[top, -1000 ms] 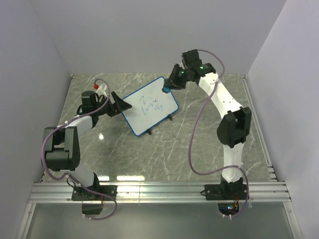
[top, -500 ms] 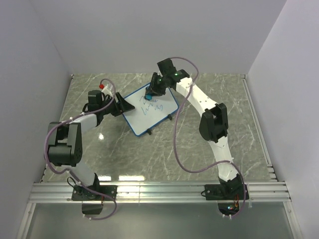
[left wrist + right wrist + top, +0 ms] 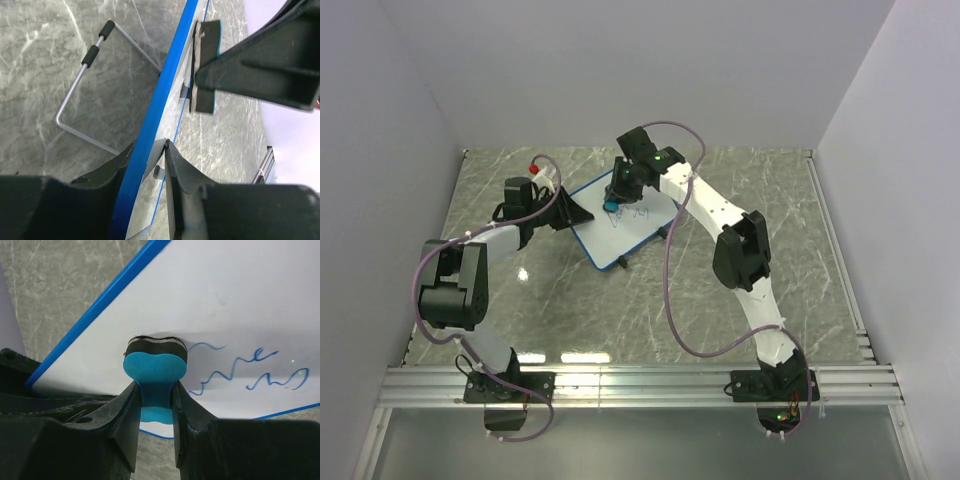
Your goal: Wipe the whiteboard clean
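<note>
Whiteboard: the whiteboard (image 3: 638, 235) sits skewed at upper centre of the overhead frame, over the marble desk (image 3: 620, 320), with a wire stand (image 3: 75, 90) behind it.
Left pincer: I see my left pincer (image 3: 147, 159) clamped on the board's blue rim, at its left edge.
Right pincer: my right pincer (image 3: 155, 390) grips an eraser (image 3: 155, 362), blue with a black pad, pressed against the white face.
Writing: blue marker scribbles (image 3: 240, 367) lie right of the eraser in the right wrist frame; I cannot read them as words.

Pale lavender walls (image 3: 620, 70) enclose a grey-green marbled table (image 3: 620, 320), aluminium rails (image 3: 640, 385) along its near edge.
</note>
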`<move>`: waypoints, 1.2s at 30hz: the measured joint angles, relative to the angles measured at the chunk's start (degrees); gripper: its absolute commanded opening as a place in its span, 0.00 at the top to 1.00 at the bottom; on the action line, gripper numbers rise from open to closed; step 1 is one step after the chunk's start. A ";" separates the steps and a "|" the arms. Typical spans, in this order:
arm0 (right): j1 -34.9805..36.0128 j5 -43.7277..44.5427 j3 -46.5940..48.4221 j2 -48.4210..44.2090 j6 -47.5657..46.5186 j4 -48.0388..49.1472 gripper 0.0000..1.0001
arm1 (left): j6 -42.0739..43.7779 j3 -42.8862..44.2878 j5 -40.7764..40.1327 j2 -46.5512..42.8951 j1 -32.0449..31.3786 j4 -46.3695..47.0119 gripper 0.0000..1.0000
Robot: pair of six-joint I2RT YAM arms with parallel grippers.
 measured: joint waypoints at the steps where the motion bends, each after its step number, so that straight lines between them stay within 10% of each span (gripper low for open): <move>1: 0.28 -0.04 0.00 0.00 0.04 0.00 1.00 | 0.15 0.09 -0.09 0.00 -0.15 -0.11 0.81; 24: -6.84 0.15 -12.33 -3.21 1.46 3.32 1.00 | 1.79 0.13 -1.44 -0.28 -1.05 -1.03 0.91; 36: -6.21 3.41 4.09 3.15 5.27 -3.30 1.00 | 2.93 0.13 -1.49 -0.83 -1.79 -1.68 1.00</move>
